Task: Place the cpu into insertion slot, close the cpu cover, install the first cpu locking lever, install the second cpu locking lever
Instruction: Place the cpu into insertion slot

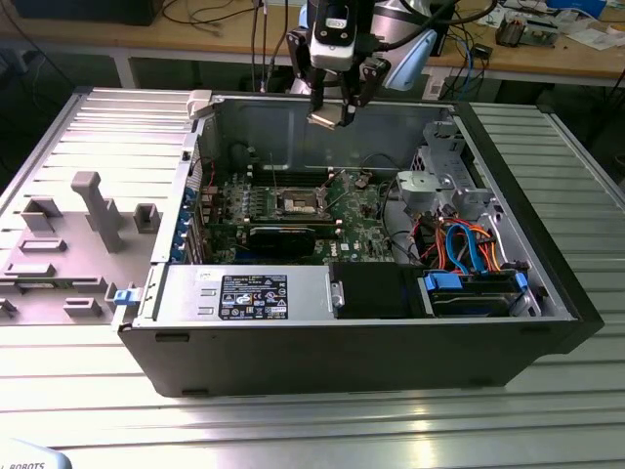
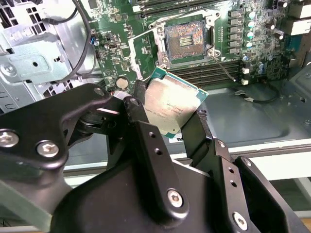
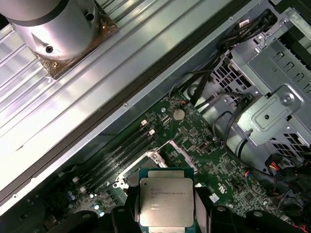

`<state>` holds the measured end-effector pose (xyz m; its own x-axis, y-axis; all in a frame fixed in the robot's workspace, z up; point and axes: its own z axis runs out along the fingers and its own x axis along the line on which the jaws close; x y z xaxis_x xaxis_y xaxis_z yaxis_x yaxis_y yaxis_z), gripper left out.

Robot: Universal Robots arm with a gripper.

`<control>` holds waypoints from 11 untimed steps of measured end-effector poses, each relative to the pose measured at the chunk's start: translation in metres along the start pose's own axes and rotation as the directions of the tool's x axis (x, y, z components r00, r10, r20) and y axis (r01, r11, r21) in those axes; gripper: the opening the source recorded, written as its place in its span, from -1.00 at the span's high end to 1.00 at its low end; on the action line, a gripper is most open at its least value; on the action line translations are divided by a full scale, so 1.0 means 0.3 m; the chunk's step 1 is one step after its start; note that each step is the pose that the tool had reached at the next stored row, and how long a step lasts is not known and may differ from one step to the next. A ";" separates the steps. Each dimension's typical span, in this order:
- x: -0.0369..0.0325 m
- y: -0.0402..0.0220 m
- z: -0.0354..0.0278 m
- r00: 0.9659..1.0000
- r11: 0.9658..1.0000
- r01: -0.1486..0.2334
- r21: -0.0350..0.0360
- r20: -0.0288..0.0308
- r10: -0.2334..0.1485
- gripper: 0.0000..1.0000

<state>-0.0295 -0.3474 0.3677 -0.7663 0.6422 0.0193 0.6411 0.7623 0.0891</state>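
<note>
Nearest, the slatted metal table (image 1: pixel 293 430), then the front edge of an open computer case (image 1: pixel 342 362) with a silver power supply (image 1: pixel 244 293) and a drive bay (image 1: pixel 469 293) under blue and orange cables (image 1: pixel 459 244). Beside the case on the exterior view's left, a grey plastic fixture (image 1: pixel 78 225). Deeper in, a green motherboard (image 1: pixel 361 234) with the insertion slot (image 1: pixel 300 203) uncovered, contacts bare. Farthest, above the case's far wall, the gripper (image 1: pixel 327 115), black fingers (image 2: pixel 138 116) pinching the cpu (image 2: pixel 171 108) by two opposite edges, metal top showing, well apart from the slot.
</note>
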 end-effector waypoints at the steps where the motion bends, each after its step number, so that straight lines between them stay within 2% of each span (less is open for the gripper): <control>1: 0.000 0.000 0.000 1.000 1.000 0.000 0.000 0.000 0.000 -0.08; 5: 0.000 0.000 0.000 1.000 1.000 -0.006 0.000 0.001 0.006 -0.08; 8: 0.000 0.000 0.000 0.999 0.999 -0.038 -0.001 0.003 0.038 -0.08; 11: 0.000 0.000 0.001 0.996 0.996 -0.091 -0.002 0.008 0.091 -0.08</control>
<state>-0.0295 -0.3475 0.3674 -0.7044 0.7095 0.0193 0.7080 0.7005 0.0892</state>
